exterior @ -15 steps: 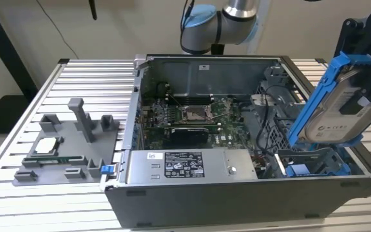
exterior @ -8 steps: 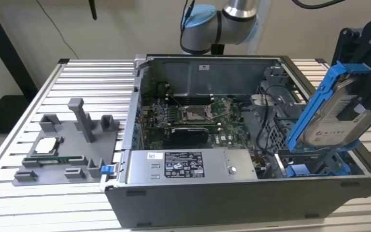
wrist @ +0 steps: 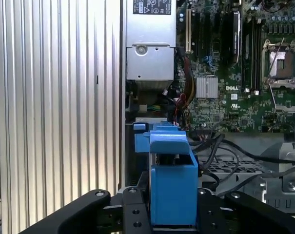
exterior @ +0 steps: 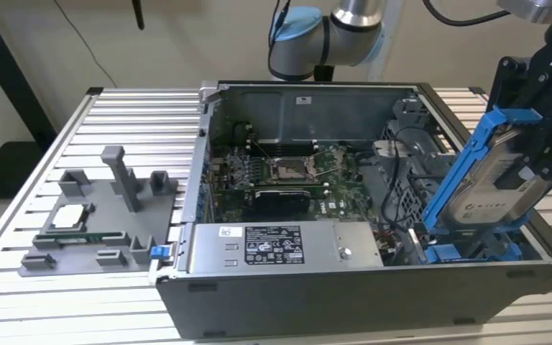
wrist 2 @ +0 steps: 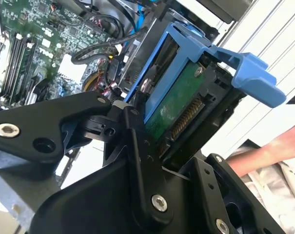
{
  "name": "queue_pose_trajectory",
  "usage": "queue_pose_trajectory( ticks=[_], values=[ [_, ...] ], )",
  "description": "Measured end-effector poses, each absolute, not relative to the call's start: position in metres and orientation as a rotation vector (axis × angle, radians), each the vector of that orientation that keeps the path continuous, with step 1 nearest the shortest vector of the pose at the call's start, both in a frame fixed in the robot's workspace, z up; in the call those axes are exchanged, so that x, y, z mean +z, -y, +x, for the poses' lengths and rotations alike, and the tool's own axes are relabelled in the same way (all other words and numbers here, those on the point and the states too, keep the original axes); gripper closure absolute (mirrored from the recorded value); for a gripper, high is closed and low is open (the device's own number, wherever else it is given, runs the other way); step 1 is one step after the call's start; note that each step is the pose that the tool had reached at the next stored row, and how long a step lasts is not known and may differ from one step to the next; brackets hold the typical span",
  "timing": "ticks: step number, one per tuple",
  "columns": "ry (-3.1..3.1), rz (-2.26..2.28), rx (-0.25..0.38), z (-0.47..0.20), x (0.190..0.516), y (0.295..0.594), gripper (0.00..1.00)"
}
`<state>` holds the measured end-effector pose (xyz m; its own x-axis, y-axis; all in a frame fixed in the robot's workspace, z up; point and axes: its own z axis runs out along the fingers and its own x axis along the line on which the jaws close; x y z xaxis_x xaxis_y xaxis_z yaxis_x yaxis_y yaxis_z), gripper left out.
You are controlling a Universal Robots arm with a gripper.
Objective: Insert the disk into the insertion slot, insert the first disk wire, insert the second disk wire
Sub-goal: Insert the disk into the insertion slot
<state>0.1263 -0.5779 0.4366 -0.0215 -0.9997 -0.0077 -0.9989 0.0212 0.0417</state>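
- One grey moulded fixture (exterior: 113, 188) sits at the exterior view's left on the ribbed aluminium table (exterior: 26, 302), with a square chip (exterior: 68, 215) on it.
- Middle: open sheet-metal case (exterior: 353, 302), green motherboard (exterior: 286, 176), boxy grey power supply (exterior: 286, 246) along the near wall.
- Right: black gripper (exterior: 535, 162) is clamped on the disk (exterior: 491, 190), a flat silver slab in a blue plastic frame. It's tilted steeply, lower end just above the insertion slot (exterior: 453, 253) and its blue fittings, not seated.
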Motion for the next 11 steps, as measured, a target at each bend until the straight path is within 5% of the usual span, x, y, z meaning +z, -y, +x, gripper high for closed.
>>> queue_pose_trajectory(
  ticks=[11],
  values=[
    [2.224,2.180,-0.061,0.129,0.420,0.577,1.00]
  ],
)
